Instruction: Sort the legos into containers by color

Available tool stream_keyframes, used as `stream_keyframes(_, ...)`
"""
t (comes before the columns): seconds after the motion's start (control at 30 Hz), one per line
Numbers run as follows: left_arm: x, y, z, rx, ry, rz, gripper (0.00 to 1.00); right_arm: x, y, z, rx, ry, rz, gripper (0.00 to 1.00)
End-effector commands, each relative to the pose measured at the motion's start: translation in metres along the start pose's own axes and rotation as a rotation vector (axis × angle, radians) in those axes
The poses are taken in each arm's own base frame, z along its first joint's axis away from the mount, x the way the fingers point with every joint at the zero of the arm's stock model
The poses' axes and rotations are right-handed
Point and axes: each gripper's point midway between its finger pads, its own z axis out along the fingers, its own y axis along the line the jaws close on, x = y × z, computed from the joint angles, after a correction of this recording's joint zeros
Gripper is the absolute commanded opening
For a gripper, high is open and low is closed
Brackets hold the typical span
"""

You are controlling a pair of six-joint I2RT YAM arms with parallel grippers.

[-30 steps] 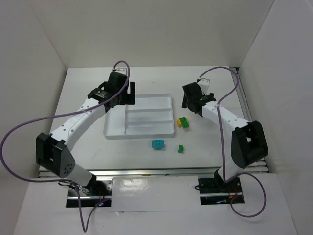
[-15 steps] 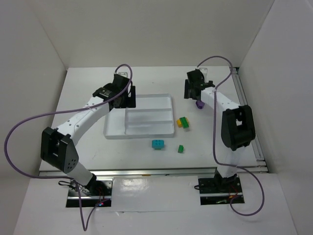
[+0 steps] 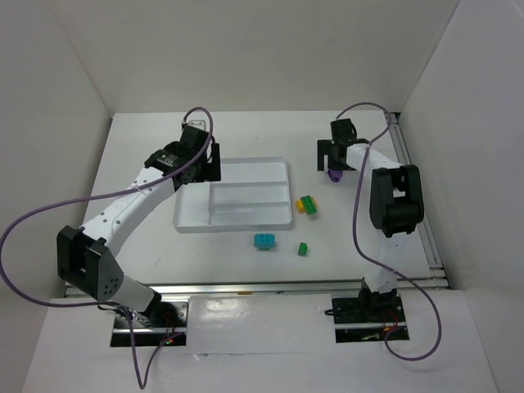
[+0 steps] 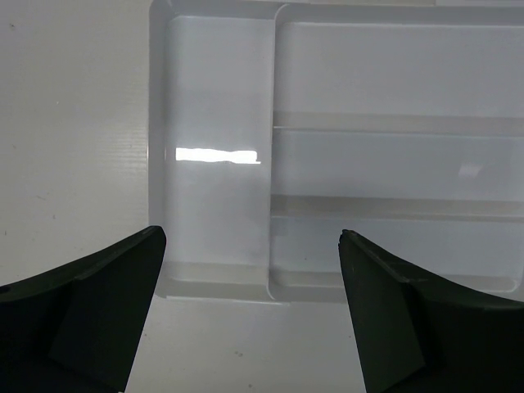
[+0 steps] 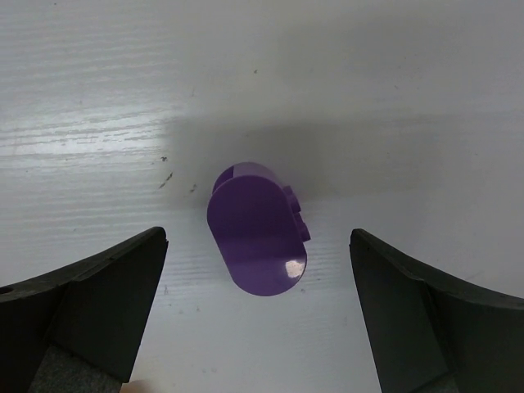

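Observation:
The white tray [image 3: 246, 176] lies at the table's middle, its compartments empty. A cyan brick [image 3: 264, 241] and a small green brick [image 3: 302, 249] lie in front of it. A green brick [image 3: 309, 201] joined to a yellow-orange one [image 3: 301, 206] lies by its right edge. A purple rounded brick [image 3: 334, 174] lies further right and back. My right gripper [image 3: 336, 166] is open right above it; in the right wrist view the purple brick [image 5: 254, 221] sits between the open fingers of that gripper [image 5: 257, 237]. My left gripper [image 3: 210, 166] is open and empty at the tray's far left corner [image 4: 217, 278].
White walls enclose the table on three sides. A metal rail [image 3: 413, 188] runs along the right edge. Purple cables loop from both arms. The left wrist view shows the tray's long section [image 4: 217, 98] beside the shorter ones [image 4: 393, 164].
My right arm swung back and right, away from the green and yellow bricks, and now hangs over the purple brick. My left gripper shifted slightly at the tray's far left corner.

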Motion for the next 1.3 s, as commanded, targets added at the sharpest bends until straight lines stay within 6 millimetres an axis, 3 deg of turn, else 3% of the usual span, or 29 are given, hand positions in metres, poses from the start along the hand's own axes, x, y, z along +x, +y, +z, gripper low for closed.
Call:
stream_keyframes(0.0, -0.004, 0.006, -0.009, -0.013, -0.033, -0.021, 1.00, -0.014, 0.003, 0.007, -0.066, -0.059, 0.000, 1.00)
stream_keyframes(0.17, -0.004, 0.004, -0.009, -0.005, -0.029, -0.021, 1.00, -0.012, -0.011, 0.019, -0.063, -0.045, 0.028, 0.93)
stream_keyframes(0.27, -0.003, 0.003, -0.009, 0.005, -0.025, -0.020, 1.00, -0.011, -0.007, 0.023, -0.100, -0.031, 0.024, 0.84)
stream_keyframes(0.47, -0.001, 0.002, -0.006, 0.002, -0.017, -0.017, 1.00, 0.006, -0.003, 0.032, -0.097, 0.005, 0.012, 0.74)
stream_keyframes(0.53, -0.001, 0.002, -0.006, 0.002, -0.017, -0.017, 1.00, 0.001, -0.005, 0.026, -0.089, -0.016, 0.024, 0.62)
stream_keyframes(0.6, -0.001, 0.002, -0.006, 0.002, -0.017, -0.017, 1.00, -0.006, -0.007, 0.020, -0.080, -0.036, 0.039, 0.60)
stream_keyframes(0.67, -0.001, 0.002, -0.006, 0.002, -0.017, -0.017, 1.00, -0.022, -0.008, 0.001, -0.063, -0.060, 0.066, 0.55)
stream_keyframes(0.73, 0.000, 0.005, -0.006, -0.013, -0.013, -0.013, 1.00, -0.036, 0.011, -0.022, -0.084, -0.080, 0.059, 0.55)
stream_keyframes(0.77, 0.000, 0.005, -0.006, -0.013, -0.013, -0.024, 1.00, -0.051, 0.021, -0.044, -0.118, -0.125, 0.064, 0.55)
stream_keyframes(0.8, 0.000, 0.005, -0.006, -0.013, -0.013, -0.024, 1.00, -0.056, 0.044, -0.060, -0.155, -0.152, 0.031, 0.55)
stream_keyframes(0.87, 0.002, 0.000, -0.007, 0.012, -0.002, -0.024, 1.00, -0.075, 0.070, -0.091, -0.220, -0.239, 0.029, 0.55)
stream_keyframes(0.97, 0.003, -0.001, -0.007, 0.020, 0.002, -0.024, 1.00, -0.084, 0.120, -0.115, -0.309, -0.290, -0.003, 0.52)
stream_keyframes(1.0, 0.000, 0.001, -0.010, 0.015, -0.012, -0.028, 1.00, -0.075, 0.141, -0.119, -0.338, -0.281, -0.037, 0.52)
stream_keyframes(1.1, -0.004, 0.006, -0.019, 0.010, -0.039, -0.046, 1.00, -0.080, 0.180, -0.120, -0.389, -0.299, -0.066, 0.52)
stream_keyframes(1.13, -0.002, 0.007, -0.020, 0.011, -0.040, -0.047, 0.99, -0.074, 0.203, -0.125, -0.421, -0.294, -0.085, 0.52)
stream_keyframes(1.17, 0.004, 0.006, -0.022, 0.027, -0.028, -0.045, 0.98, -0.068, 0.218, -0.117, -0.430, -0.277, -0.104, 0.52)
stream_keyframes(1.2, 0.006, 0.005, -0.024, 0.042, -0.024, -0.056, 0.98, -0.075, 0.232, -0.125, -0.453, -0.292, -0.100, 0.52)
stream_keyframes(1.27, 0.018, -0.002, -0.032, 0.102, -0.011, -0.066, 0.98, -0.072, 0.260, -0.133, -0.475, -0.304, -0.118, 0.52)
